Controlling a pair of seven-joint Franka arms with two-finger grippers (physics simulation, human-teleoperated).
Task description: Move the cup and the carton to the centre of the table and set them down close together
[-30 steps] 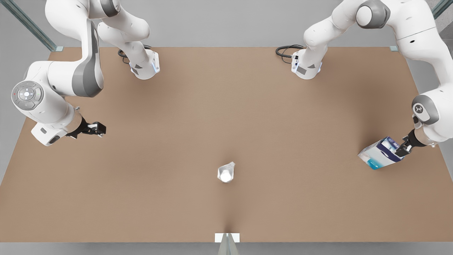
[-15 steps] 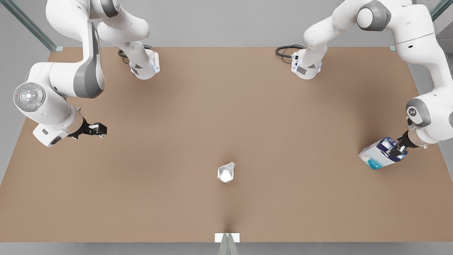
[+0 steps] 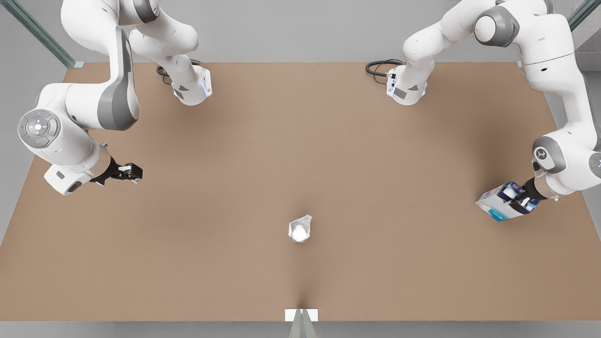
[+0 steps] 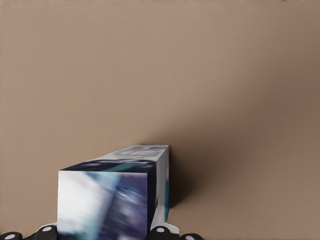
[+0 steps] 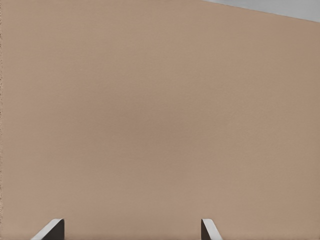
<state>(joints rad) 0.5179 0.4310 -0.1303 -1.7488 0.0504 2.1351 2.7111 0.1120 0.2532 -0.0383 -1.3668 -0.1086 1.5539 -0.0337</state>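
Note:
The carton [image 3: 497,206], white with a dark blue band and a teal base stripe, stands upright near the table's [image 3: 300,141] edge at the front view's right. My left gripper [image 3: 520,201] is at its upper end, one finger on each side, shut on it. The left wrist view looks along the carton [image 4: 105,200] from its blue-and-white end, with my left gripper [image 4: 102,233] flanking it. The silvery faceted cup [image 3: 299,228] stands alone near the table's middle, toward the front edge. My right gripper [image 3: 134,172] waits open above the table at the front view's left; its fingertips [image 5: 54,229] frame bare brown surface.
Both arm bases [image 3: 191,87] [image 3: 406,89] stand at the table's far edge, each with a black cable [image 3: 378,68] beside it. A small white bracket [image 3: 301,315] sits at the middle of the front edge.
The left arm's wrist has come down and in over the carton's upper end, and its fingers now reach further along it. The right arm drifted very slightly. The cup stayed put.

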